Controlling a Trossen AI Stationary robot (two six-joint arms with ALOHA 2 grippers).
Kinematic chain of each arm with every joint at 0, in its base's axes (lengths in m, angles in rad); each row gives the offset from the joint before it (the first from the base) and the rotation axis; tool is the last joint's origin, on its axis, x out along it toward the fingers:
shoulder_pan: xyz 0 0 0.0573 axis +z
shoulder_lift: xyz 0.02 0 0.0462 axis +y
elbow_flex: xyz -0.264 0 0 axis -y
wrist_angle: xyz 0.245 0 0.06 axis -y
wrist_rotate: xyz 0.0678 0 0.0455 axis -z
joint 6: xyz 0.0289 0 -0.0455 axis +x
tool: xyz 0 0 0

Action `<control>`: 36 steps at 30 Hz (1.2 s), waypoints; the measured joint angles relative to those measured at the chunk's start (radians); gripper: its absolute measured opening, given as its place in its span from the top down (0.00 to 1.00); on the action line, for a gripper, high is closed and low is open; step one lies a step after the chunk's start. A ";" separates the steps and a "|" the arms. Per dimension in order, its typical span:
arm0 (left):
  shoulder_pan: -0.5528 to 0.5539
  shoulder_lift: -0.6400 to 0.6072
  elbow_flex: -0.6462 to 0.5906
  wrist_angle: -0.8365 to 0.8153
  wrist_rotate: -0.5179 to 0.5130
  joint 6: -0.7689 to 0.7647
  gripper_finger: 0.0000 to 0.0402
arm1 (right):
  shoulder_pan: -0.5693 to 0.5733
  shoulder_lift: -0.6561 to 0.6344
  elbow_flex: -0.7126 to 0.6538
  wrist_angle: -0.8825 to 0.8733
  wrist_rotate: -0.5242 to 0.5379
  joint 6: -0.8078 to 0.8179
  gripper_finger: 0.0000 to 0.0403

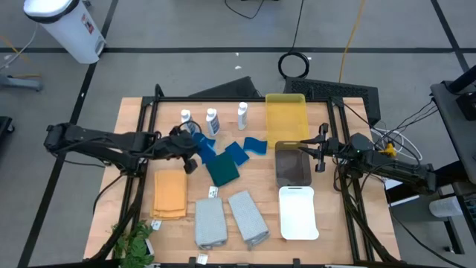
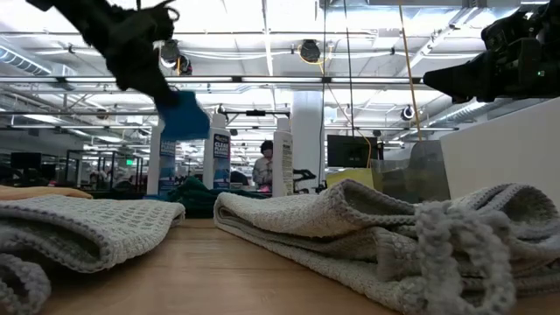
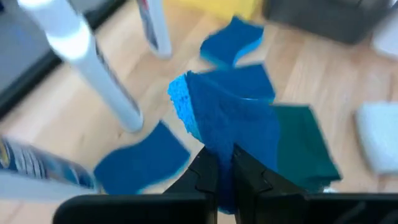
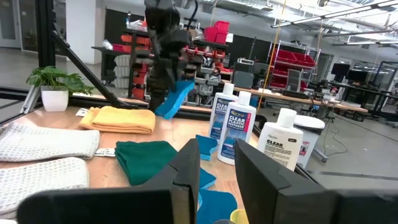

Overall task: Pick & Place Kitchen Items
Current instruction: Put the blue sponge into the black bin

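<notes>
My left gripper (image 1: 192, 156) is shut on a small blue sponge (image 3: 224, 118), held above the table near the three white blue-labelled bottles (image 1: 213, 119). It shows in the low view (image 2: 184, 114) and in the right wrist view (image 4: 174, 99). Three more blue sponges (image 1: 238, 152) lie flat on the table beside the dark green cloth (image 1: 223, 170). An orange towel (image 1: 169, 193) and two grey towels (image 1: 210, 222) lie toward the near edge. My right gripper (image 4: 217, 180) is open and empty over the dark grey tray's (image 1: 292, 173) far edge. My left gripper pinches one end of the blue sponge (image 3: 227, 163) between its two fingers (image 3: 205, 177). The fingers slant downward from the table's left. The sponge hangs tilted below the gripper (image 2: 144, 52), lifted clear of the table.
A yellow tray (image 1: 286, 117) lies at the far right, the dark grey tray below it and a white tray (image 1: 298, 212) nearest. A potted plant (image 1: 130, 242) stands at the near left corner. Bare wood shows between the towels and the white tray.
</notes>
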 joint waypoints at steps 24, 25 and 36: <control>-0.014 0.391 0.279 0.268 0.133 0.410 0.96 | 0.000 0.003 0.000 0.239 0.027 0.307 0.81; -0.024 0.414 0.290 0.266 0.134 0.436 0.96 | 0.000 0.005 0.000 0.237 0.027 0.306 0.81; -0.053 0.495 0.361 0.283 0.127 0.513 0.97 | 0.000 0.038 0.000 0.247 0.158 0.240 0.81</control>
